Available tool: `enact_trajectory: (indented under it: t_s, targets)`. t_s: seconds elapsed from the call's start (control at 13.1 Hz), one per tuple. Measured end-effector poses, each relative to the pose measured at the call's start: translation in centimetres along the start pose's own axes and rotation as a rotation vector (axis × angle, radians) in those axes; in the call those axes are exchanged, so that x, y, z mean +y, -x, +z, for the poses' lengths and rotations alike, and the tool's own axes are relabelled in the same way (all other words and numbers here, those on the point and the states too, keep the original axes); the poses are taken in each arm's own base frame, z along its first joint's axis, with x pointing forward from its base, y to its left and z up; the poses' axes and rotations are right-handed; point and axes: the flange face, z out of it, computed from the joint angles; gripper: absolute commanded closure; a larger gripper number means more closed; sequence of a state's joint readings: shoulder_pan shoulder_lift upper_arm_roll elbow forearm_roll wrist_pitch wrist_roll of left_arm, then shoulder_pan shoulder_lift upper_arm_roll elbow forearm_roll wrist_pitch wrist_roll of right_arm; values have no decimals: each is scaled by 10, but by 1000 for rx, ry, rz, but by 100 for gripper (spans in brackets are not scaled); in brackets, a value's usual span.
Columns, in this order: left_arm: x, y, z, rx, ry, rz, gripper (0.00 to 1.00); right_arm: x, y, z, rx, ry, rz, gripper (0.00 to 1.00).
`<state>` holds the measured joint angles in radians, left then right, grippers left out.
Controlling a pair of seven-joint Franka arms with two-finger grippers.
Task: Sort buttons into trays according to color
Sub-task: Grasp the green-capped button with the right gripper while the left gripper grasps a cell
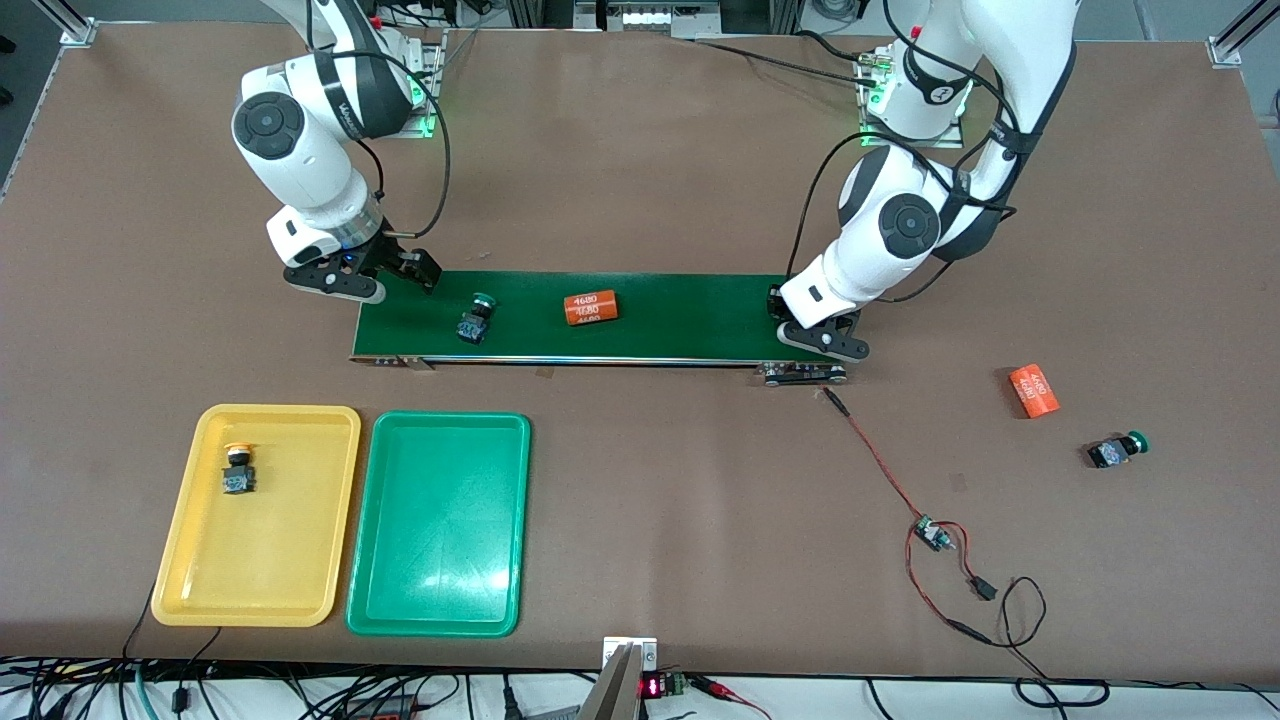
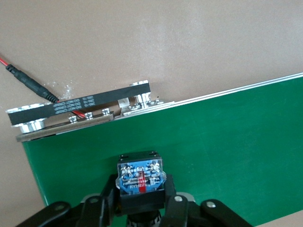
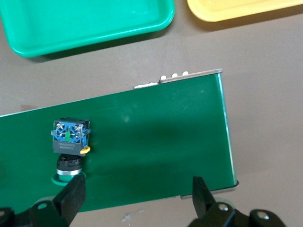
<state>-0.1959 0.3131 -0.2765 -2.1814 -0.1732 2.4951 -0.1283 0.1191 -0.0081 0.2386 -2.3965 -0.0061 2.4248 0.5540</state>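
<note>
My left gripper [image 2: 140, 191] is opening around the black body of a button [image 2: 140, 176], low over the conveyor belt [image 2: 227, 156] at the left arm's end; its cap is hidden. In the front view the left gripper [image 1: 815, 342] covers that button. A green-capped button [image 1: 477, 318] lies on the belt, just beside my open right gripper [image 1: 398, 266]. In the right wrist view that button [image 3: 70, 146] sits next to one finger [image 3: 73, 194] of the right gripper [image 3: 137, 189], not between the jaws. A yellow-capped button [image 1: 238, 468] lies in the yellow tray [image 1: 290, 560]. The green tray [image 1: 440, 540] holds nothing. Another green button [image 1: 1118, 450] lies on the table toward the left arm's end.
An orange cylinder [image 1: 590, 307] lies mid-belt, and a second orange cylinder [image 1: 1033, 390] is on the table near the loose green button. Red and black wires with a small board [image 1: 930, 532] trail from the belt's end toward the front camera.
</note>
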Motion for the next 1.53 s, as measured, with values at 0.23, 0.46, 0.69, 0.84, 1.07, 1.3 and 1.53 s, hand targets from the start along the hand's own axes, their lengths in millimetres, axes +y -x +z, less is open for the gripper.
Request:
enact_trajectory:
  t_s: [0.23, 0.46, 0.69, 0.84, 1.07, 1.3, 1.53]
  targets:
    - [2, -4, -12, 22, 1, 17, 0, -13, 1, 16, -7, 18, -51, 0]
    - [-15, -12, -54, 69, -6, 23, 0, -22, 1, 26, -6, 13, -73, 0]
    - [-109, -21, -92, 89, -27, 92, 0, -26, -2, 28, -1, 6, -76, 0]
    - [-178, -15, -96, 63, -28, 137, 0, -28, -6, 30, 10, -4, -78, 0]
    - [-254, -4, -98, 64, -23, 58, 0, -30, -9, 41, 17, -17, -79, 0]
    - [-324, 9, -88, 56, -2, -52, 0, -30, -11, 51, 30, -11, -103, 0]
    - [-367, 11, -82, 64, 12, -119, 0, -26, -16, 56, 43, -3, -114, 6]
